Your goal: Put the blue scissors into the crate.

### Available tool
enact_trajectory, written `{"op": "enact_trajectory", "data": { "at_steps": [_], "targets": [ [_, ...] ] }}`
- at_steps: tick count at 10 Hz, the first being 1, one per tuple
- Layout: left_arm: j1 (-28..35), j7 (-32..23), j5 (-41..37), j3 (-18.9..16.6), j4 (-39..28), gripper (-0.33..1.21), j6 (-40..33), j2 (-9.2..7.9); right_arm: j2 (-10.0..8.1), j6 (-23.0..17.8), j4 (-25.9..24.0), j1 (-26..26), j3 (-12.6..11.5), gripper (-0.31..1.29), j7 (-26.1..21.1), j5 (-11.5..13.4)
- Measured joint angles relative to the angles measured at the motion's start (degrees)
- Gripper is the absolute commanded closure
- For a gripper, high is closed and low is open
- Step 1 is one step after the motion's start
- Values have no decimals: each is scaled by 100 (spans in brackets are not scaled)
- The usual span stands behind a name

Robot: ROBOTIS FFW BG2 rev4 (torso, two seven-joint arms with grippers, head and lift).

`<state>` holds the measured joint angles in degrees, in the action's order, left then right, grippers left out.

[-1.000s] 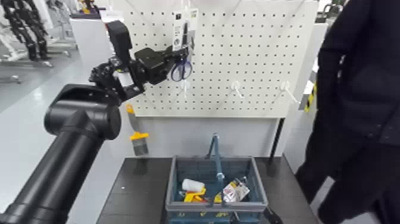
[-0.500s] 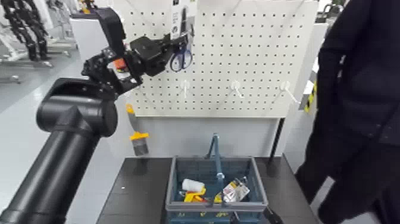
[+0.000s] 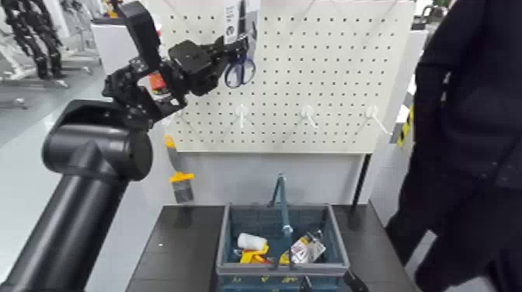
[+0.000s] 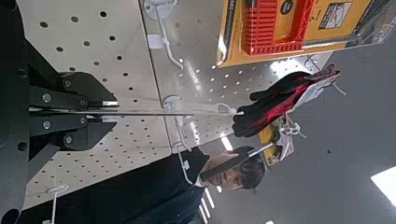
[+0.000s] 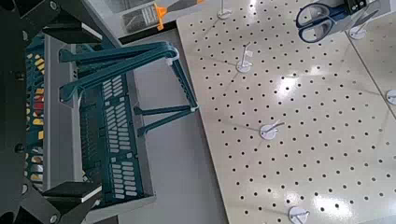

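Left gripper (image 3: 239, 48) clamped on the blue scissors' card (image 3: 241, 23) before the pegboard (image 3: 311, 93).
The blue scissors (image 3: 240, 72) hang upright, long axis near vertical, loops down, above the crate (image 3: 283, 268).

Head cam: up high, fwd + down. Far enough back for the full pegboard width (image 3: 334, 85), table (image 3: 182, 248) and basket (image 3: 283, 269) below it.
L wrist cam: close to the board, aimed up along its face; its own fingers (image 4: 82, 112) at one edge.
R wrist cam: low, near the basket, which sits at one edge; also catches the board + blue scissors (image 5: 322, 21).
Overlap: all 3 get pegboard; head + R wrist share basket and scissors.
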<state>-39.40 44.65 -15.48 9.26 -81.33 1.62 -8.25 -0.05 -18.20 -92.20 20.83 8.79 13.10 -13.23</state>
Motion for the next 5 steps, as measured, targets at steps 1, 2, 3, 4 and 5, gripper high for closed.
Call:
{"op": "enact_trajectory", "data": {
  "at_steps": [1, 2, 3, 4, 5],
  "targets": [
    [33, 0, -89, 38, -17, 119, 35, -2, -1, 0, 0, 0, -4, 18, 0, -1],
    [88, 0, -191, 84, -26, 119, 74, -7, 2, -1, 0, 0, -10, 18, 0, -3],
    [159, 0, -290, 143, -49, 119, 118, -9, 4, -2, 0, 0, -15, 18, 0, -4],
    [249, 0, -411, 211, -73, 119, 167, -6, 5, -4, 2, 0, -19, 18, 0, -4],
    [364, 1, -490, 251, -125, 119, 243, 10, 5, -3, 9, 0, -23, 18, 0, -4]
  ]
}}
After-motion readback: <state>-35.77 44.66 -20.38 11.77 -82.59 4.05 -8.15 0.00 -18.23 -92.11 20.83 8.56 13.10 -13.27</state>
